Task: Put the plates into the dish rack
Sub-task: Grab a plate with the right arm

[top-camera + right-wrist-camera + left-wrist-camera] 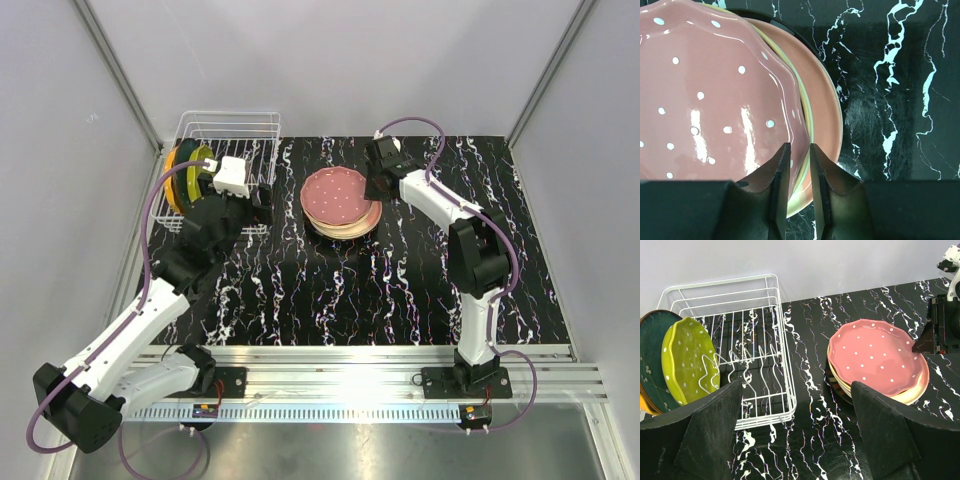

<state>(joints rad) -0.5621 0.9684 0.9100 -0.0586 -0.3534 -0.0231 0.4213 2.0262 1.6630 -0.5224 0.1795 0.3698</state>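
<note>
Slip risk: shallow hold on pink dotted scalloped plate (715, 95) | right jaws astride rim, grip unclear | left jaws spread

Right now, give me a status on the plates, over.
Left hand open by rack. Right hand straddles pink plate rim, grip unclear. Three plates racked, stack waiting. Path to rack looks open.

Dish rack (752, 335) white; top plate (875, 357) pink with white dots; table (807, 445) black, veined white.
</note>
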